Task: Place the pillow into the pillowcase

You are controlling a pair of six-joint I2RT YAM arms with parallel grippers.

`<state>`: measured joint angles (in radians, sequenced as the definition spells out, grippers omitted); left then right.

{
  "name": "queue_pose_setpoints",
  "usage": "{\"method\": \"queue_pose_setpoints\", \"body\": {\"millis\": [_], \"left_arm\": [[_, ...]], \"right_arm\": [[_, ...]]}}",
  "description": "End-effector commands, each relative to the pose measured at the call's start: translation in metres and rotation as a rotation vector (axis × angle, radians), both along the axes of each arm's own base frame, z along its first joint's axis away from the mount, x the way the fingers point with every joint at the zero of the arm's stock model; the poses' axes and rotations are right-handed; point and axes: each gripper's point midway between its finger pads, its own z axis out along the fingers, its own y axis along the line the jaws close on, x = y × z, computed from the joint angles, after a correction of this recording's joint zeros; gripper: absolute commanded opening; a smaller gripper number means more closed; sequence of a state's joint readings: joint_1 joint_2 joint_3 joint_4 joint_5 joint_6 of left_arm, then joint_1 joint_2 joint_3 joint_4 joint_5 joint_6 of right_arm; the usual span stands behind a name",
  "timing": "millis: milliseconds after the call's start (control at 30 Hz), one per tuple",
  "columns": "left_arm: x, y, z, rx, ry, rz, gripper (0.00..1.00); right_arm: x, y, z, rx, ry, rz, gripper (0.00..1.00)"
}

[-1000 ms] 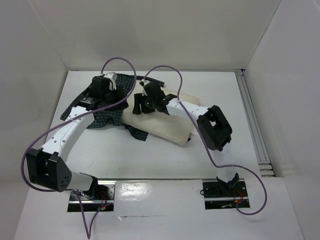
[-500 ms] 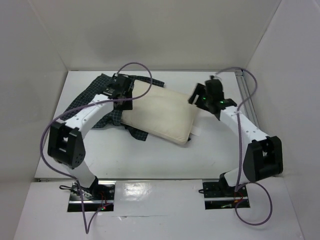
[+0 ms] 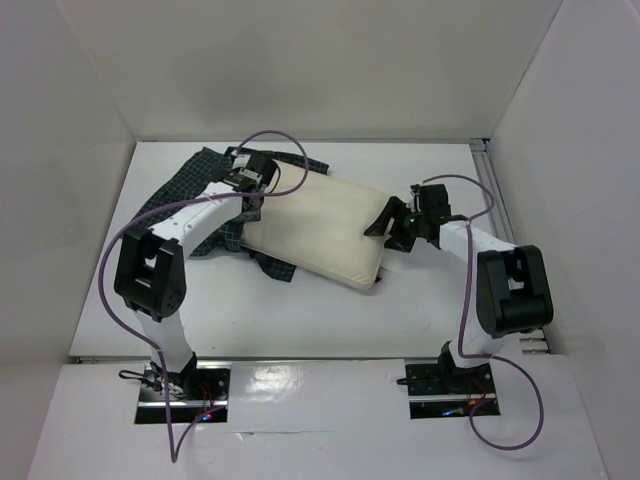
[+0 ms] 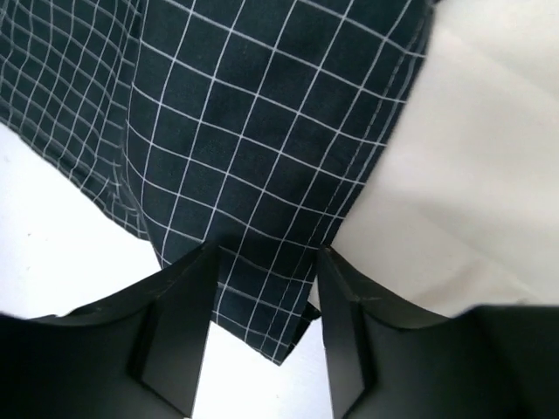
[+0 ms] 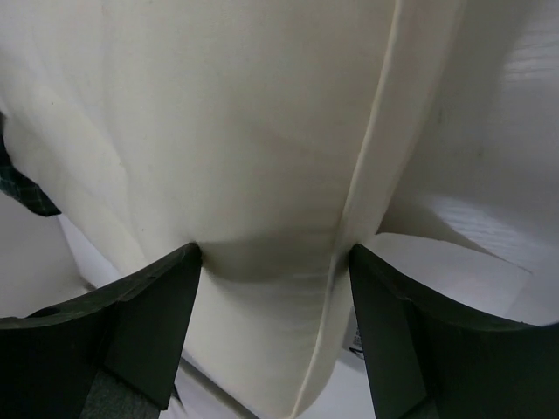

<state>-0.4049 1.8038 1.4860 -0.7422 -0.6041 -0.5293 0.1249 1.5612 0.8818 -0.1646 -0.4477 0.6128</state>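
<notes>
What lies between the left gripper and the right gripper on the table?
The pillow fills the stretch from the left gripper to the right gripper, as the top external view shows.

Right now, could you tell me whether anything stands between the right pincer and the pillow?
Nothing visible does. The right pincer is open and straddles the right edge of the pillow, with only pillow between its fingers. The pillowcase lies at the pillow's other end, under the left pincer.

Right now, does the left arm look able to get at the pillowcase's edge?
Likely yes: the left gripper stands open astride the hem of the pillowcase, beside the pillow, with nothing in between.
</notes>
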Motion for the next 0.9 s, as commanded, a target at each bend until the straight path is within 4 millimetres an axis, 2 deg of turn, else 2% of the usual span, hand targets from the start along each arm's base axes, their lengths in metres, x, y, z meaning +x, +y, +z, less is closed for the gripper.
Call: {"method": "queue_pose_setpoints", "body": {"millis": [0,67,100,167,200,300,333,367,433,533,567,600,633,667,700,767,800,833,867], "left_arm": [[-0.002,0.017,-0.004,0.063,0.014,0.074,0.60],[-0.002,0.016,-0.005,0.056,0.018,0.070,0.52],[-0.002,0.016,-0.005,0.056,0.018,0.070,0.35],[-0.001,0.011,-0.004,0.027,0.020,0.059,0.12],[0.001,0.008,-0.005,0.012,0.017,0.054,0.00],[0.006,-0.007,-0.005,-0.047,0.027,-0.014,0.00],[0.009,-0.012,0.007,-0.079,-0.005,-0.041,0.00],[0.007,-0.020,0.005,-0.119,0.005,-0.076,0.00],[0.010,-0.028,0.016,-0.162,-0.034,-0.107,0.00],[0.009,-0.031,0.021,-0.180,-0.041,-0.117,0.00],[0.011,-0.033,0.029,-0.191,-0.058,-0.131,0.00],[0.008,-0.040,0.031,-0.224,-0.047,-0.171,0.00],[0.009,-0.048,0.042,-0.266,-0.063,-0.196,0.00],[0.009,-0.062,0.047,-0.302,-0.067,-0.245,0.00],[0.007,-0.087,0.059,-0.396,-0.062,-0.329,0.00],[0.003,-0.122,0.073,-0.485,-0.060,-0.429,0.00],[0.006,-0.140,0.096,-0.543,-0.094,-0.477,0.00],[0.001,-0.164,0.102,-0.626,-0.066,-0.554,0.00],[0.002,-0.178,0.115,-0.665,-0.079,-0.599,0.00]], "right_arm": [[0.000,0.025,-0.003,0.097,-0.016,0.096,0.76],[0.001,0.037,-0.005,0.105,-0.028,0.119,0.76],[0.002,0.040,-0.011,0.104,-0.013,0.127,0.76],[0.004,0.047,-0.013,0.104,-0.015,0.143,0.75],[0.005,0.051,-0.015,0.097,-0.014,0.150,0.68],[0.008,0.056,-0.012,0.095,-0.042,0.157,0.43],[0.009,0.060,-0.005,0.098,-0.063,0.167,0.23],[0.009,0.060,-0.005,0.098,-0.063,0.167,0.13],[0.015,0.059,0.003,0.089,-0.101,0.167,0.00],[0.018,0.058,0.014,0.080,-0.135,0.168,0.00],[0.018,0.058,0.018,0.081,-0.144,0.169,0.00],[0.018,0.058,0.018,0.081,-0.144,0.169,0.00],[0.021,0.059,0.026,0.086,-0.174,0.169,0.00],[0.022,0.060,0.034,0.096,-0.201,0.177,0.00],[0.020,0.066,0.037,0.112,-0.203,0.188,0.00],[0.033,0.077,0.064,0.131,-0.274,0.203,0.00],[0.035,0.088,0.078,0.145,-0.305,0.231,0.00],[0.048,0.093,0.110,0.164,-0.379,0.242,0.00],[0.046,0.098,0.133,0.172,-0.415,0.255,0.00]]}}
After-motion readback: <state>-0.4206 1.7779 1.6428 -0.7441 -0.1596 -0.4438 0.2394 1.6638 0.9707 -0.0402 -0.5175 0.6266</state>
